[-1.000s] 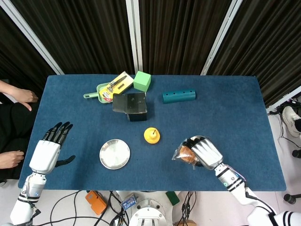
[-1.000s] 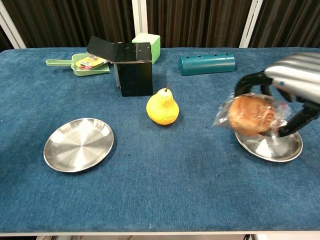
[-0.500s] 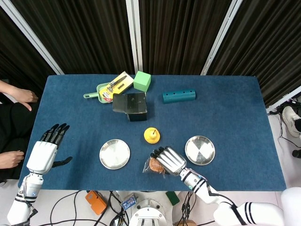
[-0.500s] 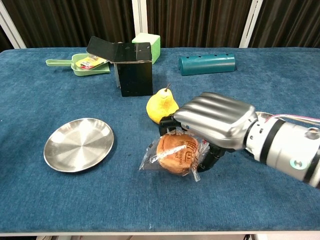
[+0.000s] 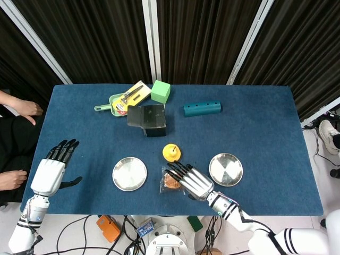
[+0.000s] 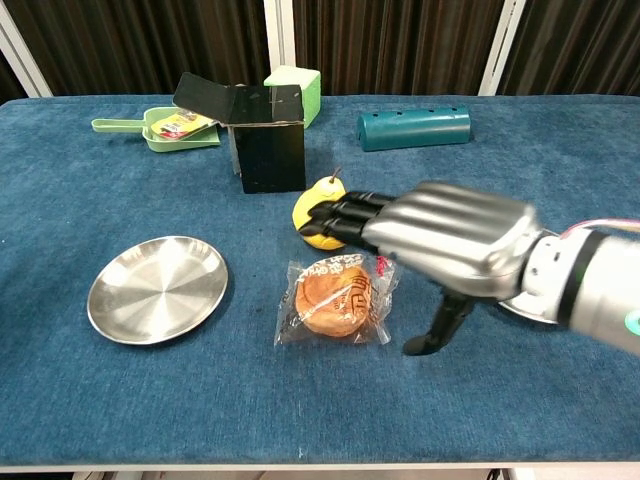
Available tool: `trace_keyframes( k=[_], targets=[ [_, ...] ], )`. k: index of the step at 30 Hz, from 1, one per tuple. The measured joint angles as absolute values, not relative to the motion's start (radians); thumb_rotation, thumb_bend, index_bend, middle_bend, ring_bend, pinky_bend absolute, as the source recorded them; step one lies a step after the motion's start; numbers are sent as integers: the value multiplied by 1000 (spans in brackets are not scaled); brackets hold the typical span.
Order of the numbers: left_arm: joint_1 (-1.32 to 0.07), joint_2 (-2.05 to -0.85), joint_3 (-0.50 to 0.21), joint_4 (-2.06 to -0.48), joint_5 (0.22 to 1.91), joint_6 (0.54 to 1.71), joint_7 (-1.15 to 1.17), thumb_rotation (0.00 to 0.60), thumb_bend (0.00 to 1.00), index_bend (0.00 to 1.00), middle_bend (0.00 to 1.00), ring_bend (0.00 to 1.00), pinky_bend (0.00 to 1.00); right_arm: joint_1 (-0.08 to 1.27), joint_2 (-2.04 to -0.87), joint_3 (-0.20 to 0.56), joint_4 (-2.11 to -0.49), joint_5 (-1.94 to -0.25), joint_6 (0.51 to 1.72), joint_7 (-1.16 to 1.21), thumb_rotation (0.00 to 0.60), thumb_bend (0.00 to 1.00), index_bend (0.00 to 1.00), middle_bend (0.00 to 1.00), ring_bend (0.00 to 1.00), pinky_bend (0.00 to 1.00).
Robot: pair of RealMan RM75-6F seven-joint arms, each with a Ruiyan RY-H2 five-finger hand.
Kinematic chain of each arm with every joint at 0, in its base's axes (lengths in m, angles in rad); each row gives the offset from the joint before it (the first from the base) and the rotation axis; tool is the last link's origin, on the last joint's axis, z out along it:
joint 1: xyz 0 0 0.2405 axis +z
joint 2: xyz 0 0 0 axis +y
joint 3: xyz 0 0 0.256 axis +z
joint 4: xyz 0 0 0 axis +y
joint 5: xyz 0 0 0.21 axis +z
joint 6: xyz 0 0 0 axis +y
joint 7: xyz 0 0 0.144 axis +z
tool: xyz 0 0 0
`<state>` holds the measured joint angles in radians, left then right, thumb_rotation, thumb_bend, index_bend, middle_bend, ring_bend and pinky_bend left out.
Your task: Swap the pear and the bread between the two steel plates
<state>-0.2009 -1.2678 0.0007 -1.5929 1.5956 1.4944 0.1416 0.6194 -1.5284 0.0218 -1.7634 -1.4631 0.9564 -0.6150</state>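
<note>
While lying flat on the blue felt-like tabletop [image 6: 120,420], the round brown bread bun in its crinkly clear plastic wrapper [image 6: 335,302] is sitting between the two steel plates, just in front of the yellow pear [image 6: 318,205]. That pear is standing upright with its thin stem up, smooth-skinned, on the cloth and on neither plate. Shiny round steel plate on the left [image 6: 157,288] is showing bare concentric brushed rings; the other round steel plate [image 5: 226,169] is lying to the right of the bread, mostly hidden behind the wrist in the chest view. Right hand [image 6: 440,245], silver-shelled with black fingers [image 6: 340,215], is hovering palm-down over the bread with fingers stretched out and apart, thumb pointing down beside the wrapper, holding nothing. Left hand [image 5: 52,169] is hanging at the table's left edge, fingers spread upward, empty too. Further back, a black cardboard box with an open flap [image 6: 262,135], a green foam cube [image 6: 295,85], a teal plastic cylinder with holes [image 6: 413,128] and a light green scoop tray holding a yellow packet [image 6: 175,125] are sitting.
</note>
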Motion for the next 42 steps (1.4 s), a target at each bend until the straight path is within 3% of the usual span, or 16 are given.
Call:
trace_keyframes(
  k=[4,7,15,19,25,33,42],
  targets=[
    [-204,-1268,-3,-1589,1593,1484,132,600,7,16,62,54,196,596,-1446,24,-1806,-1499,1039,-548,600,195,0,0,0,333],
    [-209,-1272,-4,-1582,1591,1470,126,600,7,16,63,55,196,594,-1413,66,-1828,-1483,1060,-473,600,196,0,0,0,327],
    [-214,-1281,-14,-1570,1569,1448,127,600,6,16,62,54,196,684,-1422,214,-1821,-1249,987,-435,600,196,0,0,0,327],
    [-215,-1283,-20,-1563,1552,1437,124,600,7,16,63,54,196,761,-1463,251,-1784,-1104,945,-521,600,195,0,0,0,266],
    [-215,-1283,-28,-1548,1530,1423,106,600,8,16,62,54,196,867,-1527,254,-1718,-908,925,-718,600,196,0,0,0,176],
    [-214,-1285,-25,-1542,1531,1417,100,600,9,16,62,55,196,960,-1615,230,-1625,-762,918,-786,600,267,3,27,6,169],
    [-208,-1280,-24,-1539,1538,1427,89,600,8,16,62,55,196,986,-1665,193,-1553,-746,923,-767,600,304,159,154,125,227]
  ],
)
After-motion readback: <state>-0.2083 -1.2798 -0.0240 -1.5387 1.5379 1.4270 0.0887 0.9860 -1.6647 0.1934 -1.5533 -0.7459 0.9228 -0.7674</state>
